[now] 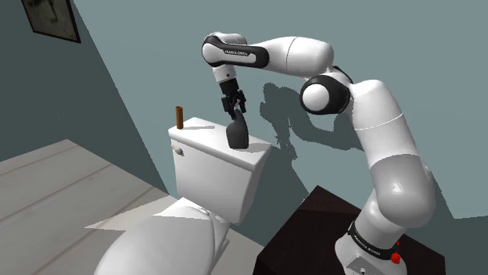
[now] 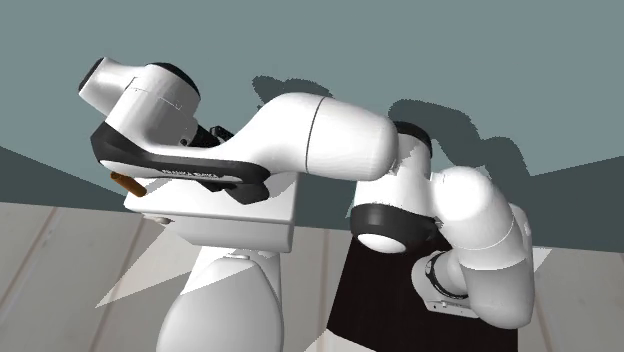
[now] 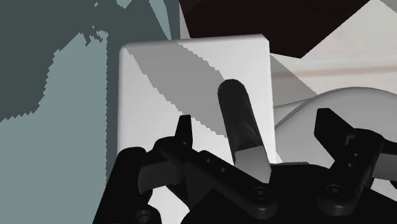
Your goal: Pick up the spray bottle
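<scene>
my gripper (image 3: 257,124) hangs with fingers apart straight above the dark bottle (image 1: 238,134), which stands upright on the tank lid (image 1: 205,134), its top between them (untouched, nearer one finger)

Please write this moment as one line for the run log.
phase: pre-grasp | gripper: open, astride spray bottle, not touching | spray bottle: on toilet tank lid | grasp: not yet
</scene>
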Controlling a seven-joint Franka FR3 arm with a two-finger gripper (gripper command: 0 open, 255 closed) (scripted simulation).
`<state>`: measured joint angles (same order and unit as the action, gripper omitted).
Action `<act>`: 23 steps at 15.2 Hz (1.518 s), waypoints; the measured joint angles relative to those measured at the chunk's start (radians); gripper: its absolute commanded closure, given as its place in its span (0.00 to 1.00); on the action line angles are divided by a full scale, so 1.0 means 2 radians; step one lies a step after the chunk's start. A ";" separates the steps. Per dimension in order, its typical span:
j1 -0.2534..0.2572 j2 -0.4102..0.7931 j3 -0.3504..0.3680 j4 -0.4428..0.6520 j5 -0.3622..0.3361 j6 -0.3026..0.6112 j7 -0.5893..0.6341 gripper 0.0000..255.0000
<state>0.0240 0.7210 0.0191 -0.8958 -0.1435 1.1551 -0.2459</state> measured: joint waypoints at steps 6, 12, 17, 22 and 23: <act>0.005 -0.024 0.004 -0.041 0.003 0.033 0.013 1.00; 0.006 -0.070 0.006 -0.116 0.004 0.066 0.022 1.00; 0.000 -0.062 0.003 -0.103 0.003 0.060 0.011 1.00; 0.004 -0.013 0.002 -0.022 0.003 0.008 0.006 1.00; 0.004 0.003 0.001 0.004 0.002 -0.007 0.003 1.00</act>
<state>0.0323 0.7268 0.0216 -0.8882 -0.1396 1.1419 -0.2395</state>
